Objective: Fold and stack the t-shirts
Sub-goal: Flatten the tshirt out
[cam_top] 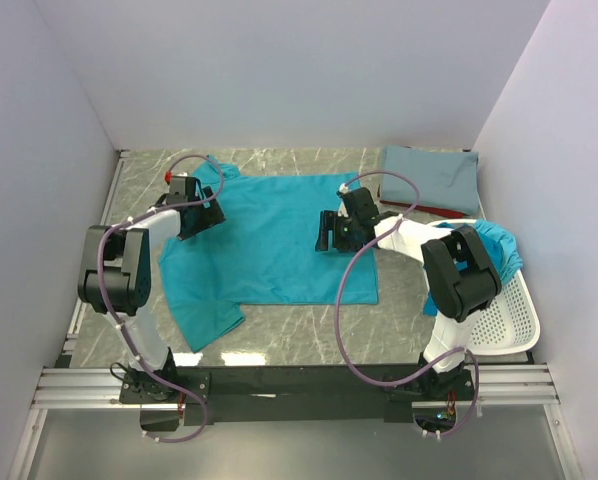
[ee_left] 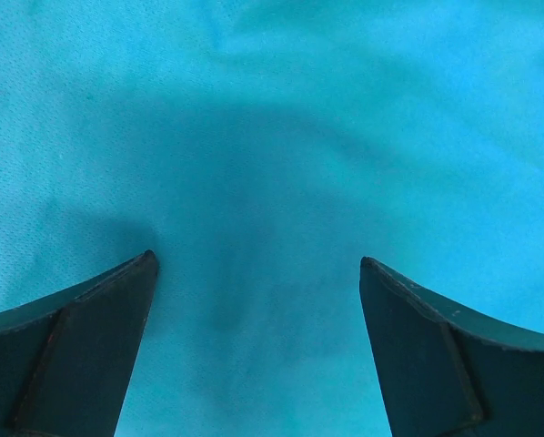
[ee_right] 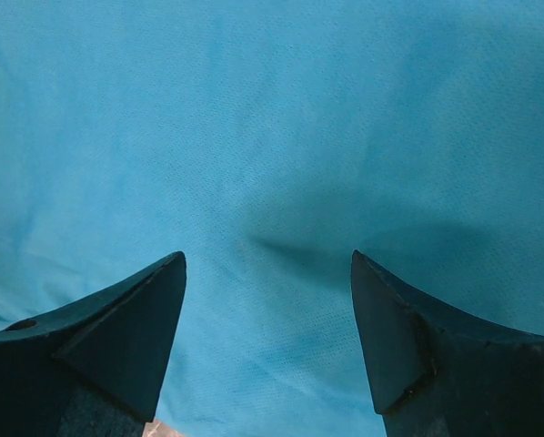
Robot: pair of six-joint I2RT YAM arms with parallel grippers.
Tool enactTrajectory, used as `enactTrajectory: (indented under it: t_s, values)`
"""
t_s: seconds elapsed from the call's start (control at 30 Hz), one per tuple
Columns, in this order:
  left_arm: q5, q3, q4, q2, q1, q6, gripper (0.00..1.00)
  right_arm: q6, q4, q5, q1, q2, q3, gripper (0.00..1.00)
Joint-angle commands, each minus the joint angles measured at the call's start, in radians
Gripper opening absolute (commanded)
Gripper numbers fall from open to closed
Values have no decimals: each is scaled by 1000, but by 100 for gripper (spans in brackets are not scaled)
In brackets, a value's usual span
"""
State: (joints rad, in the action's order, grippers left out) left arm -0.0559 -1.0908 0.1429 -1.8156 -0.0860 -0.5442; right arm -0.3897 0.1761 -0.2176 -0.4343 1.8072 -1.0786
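Note:
A teal t-shirt (cam_top: 269,240) lies spread flat on the marble table, one sleeve hanging toward the near left. My left gripper (cam_top: 201,222) is open above the shirt's left side; the left wrist view shows only teal cloth (ee_left: 272,164) between its fingers (ee_left: 99,319). My right gripper (cam_top: 326,235) is open above the shirt's right side, with teal cloth (ee_right: 272,137) between its fingers (ee_right: 408,328). A folded grey-blue t-shirt (cam_top: 431,176) lies at the far right, a dark red one (cam_top: 449,211) showing under its edge. Another teal shirt (cam_top: 501,246) sits in the basket.
A white perforated basket (cam_top: 504,320) stands at the right, beside the right arm. White walls enclose the table on three sides. A small red fitting (cam_top: 167,175) sits on top of my left gripper. Bare marble (cam_top: 299,325) shows in front of the shirt.

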Motion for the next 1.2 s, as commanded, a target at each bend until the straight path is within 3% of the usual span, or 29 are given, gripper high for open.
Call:
enactTrajectory:
  t_s: [0.0,0.6,1.17]
  values:
    - [14,20,-35,38,-3,-17,98,0,19,30,-1,-19,-21,79]
    - [96,-158,-2,-169,-3,-17,99,28,129,-5,63,139,-187,80]
    - [99,-524,119,-389,-3,7,99,54,212,-80,158,271,-418,79]
